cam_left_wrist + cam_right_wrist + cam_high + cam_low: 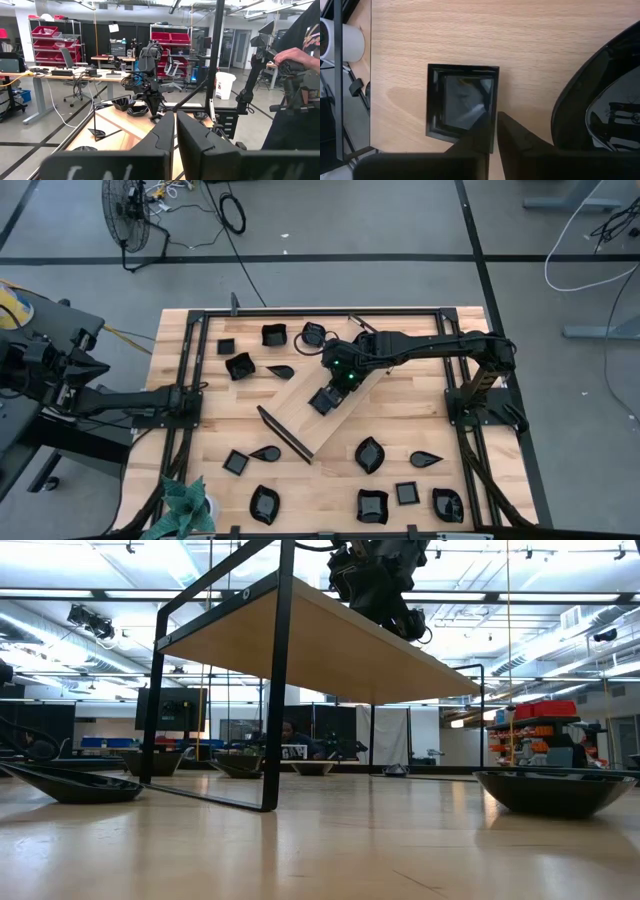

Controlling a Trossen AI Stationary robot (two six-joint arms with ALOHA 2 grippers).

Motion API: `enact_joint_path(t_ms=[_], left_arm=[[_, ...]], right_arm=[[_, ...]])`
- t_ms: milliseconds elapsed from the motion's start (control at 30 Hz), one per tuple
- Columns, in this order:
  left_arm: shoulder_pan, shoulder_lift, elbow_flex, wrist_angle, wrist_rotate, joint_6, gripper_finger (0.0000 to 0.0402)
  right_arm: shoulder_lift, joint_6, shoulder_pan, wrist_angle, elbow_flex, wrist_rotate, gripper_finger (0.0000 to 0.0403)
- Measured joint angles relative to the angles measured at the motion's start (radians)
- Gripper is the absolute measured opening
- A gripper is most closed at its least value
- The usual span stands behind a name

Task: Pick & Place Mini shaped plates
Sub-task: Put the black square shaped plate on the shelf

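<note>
Wooden tabletop (420, 395) holds many small black plates. At the left edge, the left gripper (175, 131) waits with fingers pressed together. A long light-wood tray (325, 395) runs slantwise across the middle. On it lies a square plate (462, 106), flat. The right gripper (495, 131) hovers just over its rim, fingers barely apart, hiding one edge.

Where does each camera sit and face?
High: overhead, straight down on the table; left arm and right arm show.
Low: table height, level across; tray underside, right arm above.
Left wrist: faces the right arm across the table; left gripper in front.
Right wrist: down on a square plate; right gripper in front.
Shared: high and right wrist both show that plate on the tray.
</note>
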Motion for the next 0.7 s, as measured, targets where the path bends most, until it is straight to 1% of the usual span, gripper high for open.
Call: enact_joint_path(t_ms=[233,367,700], left_arm=[[0.0,0.0,0.0,0.0,0.0,0.0,0.0025],[0.0,0.0,0.0,0.0,0.0,0.0,0.0025],[0.0,0.0,0.0,0.0,0.0,0.0,0.0025]], right_arm=[[0.0,0.001,0.0,0.002,0.0,0.0,0.0073],[-0.001,0.002,0.0,0.007,0.0,0.0,0.0088],[-0.041,-0.004,-0.015,0.012,-0.001,0.016,0.0096]])
